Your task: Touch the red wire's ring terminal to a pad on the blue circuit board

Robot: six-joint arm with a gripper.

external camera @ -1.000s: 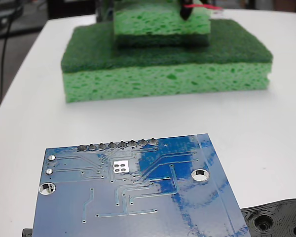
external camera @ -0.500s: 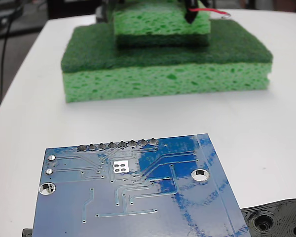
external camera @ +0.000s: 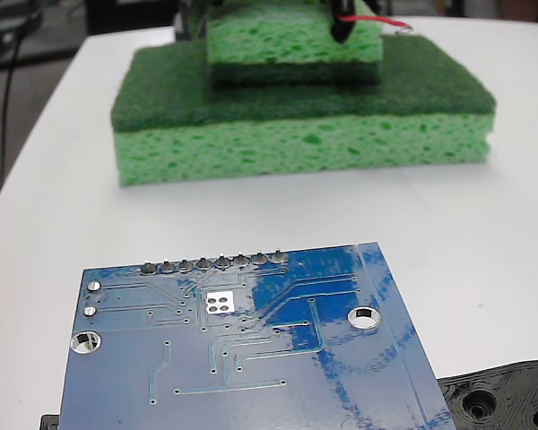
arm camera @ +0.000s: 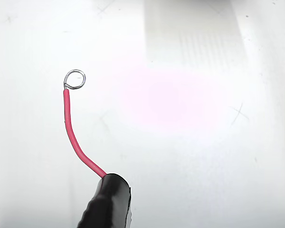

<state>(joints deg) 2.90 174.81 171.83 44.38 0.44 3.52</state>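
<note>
Gripper (external camera: 341, 22) barely shows, far back; fingers' state unclear.

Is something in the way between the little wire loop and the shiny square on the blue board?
No. In the fixed view the red wire and its ring terminal are far back, in front of the stacked green sponges. No sponge lies between it and the pad on the blue circuit board, so the way is clear.

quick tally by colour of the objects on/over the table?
Green: 2, large green sponge and the small green sponge stacked on it
Blue: 1, glossy blue circuit board
Red: 1, thin red wire with silvery ring terminal
Black: 1, black plastic piece with holes
Total: 5
</note>
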